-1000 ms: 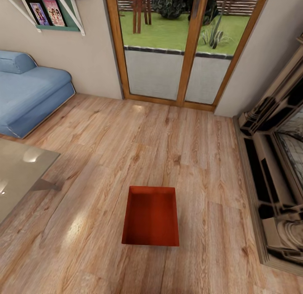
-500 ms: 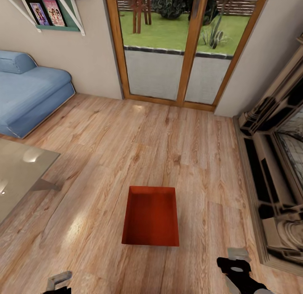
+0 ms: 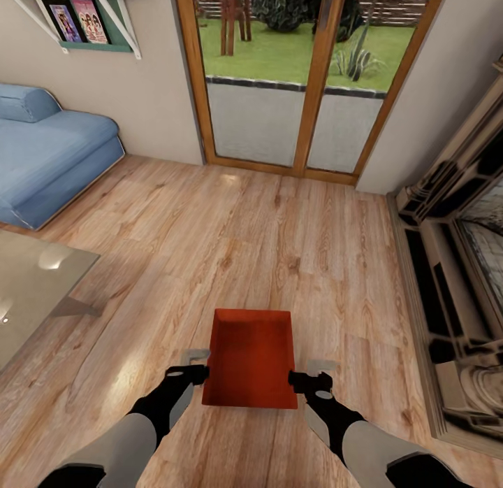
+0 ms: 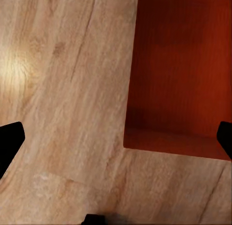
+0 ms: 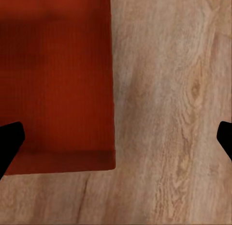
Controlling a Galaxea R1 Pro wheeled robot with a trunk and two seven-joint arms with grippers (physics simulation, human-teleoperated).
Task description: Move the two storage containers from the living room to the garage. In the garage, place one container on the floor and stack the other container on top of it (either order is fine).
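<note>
Storage container [image 3: 251, 359] sits on the wood floor [image 3: 279, 229]; the left gripper [image 3: 196, 364] and right gripper [image 3: 312, 375], both spread wide, straddle its 2 long walls. Bare planks surround it.

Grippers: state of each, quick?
Left gripper: open, empty, astride the left wall of the bin.
Right gripper: open, empty, astride the bin's right wall.
</note>
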